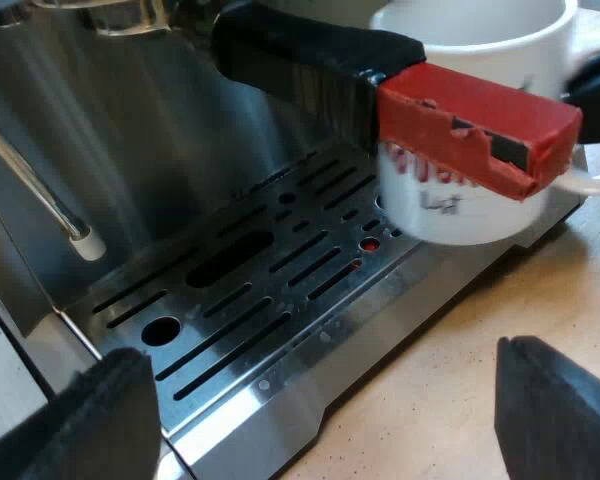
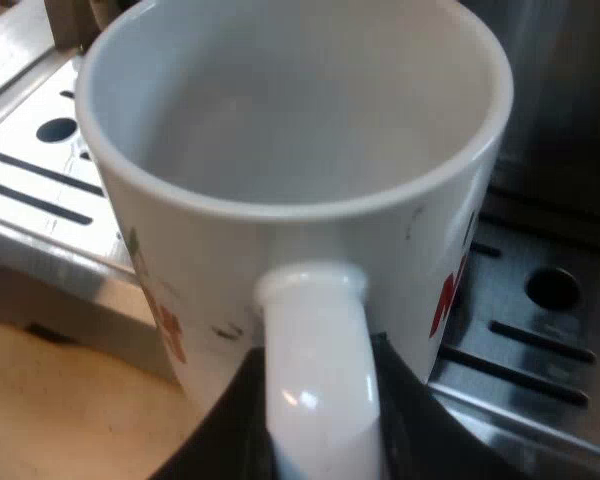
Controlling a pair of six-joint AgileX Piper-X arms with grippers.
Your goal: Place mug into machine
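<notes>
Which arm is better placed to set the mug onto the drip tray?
Right: the right gripper holds the mug by its handle at the edge of the drip tray. The left gripper is open and empty.

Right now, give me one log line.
mug: held in right jaws, at tray edge | left jaws: open, empty | mug set down: cannot tell

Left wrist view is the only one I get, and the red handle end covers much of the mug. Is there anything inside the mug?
Observer: No. The right wrist view looks down into the mug, and it is empty and white inside.
Operator: Thank you. How does the right gripper hold it?
Observer: By the handle. The right gripper has its black fingers against both sides of the mug's handle.
</notes>
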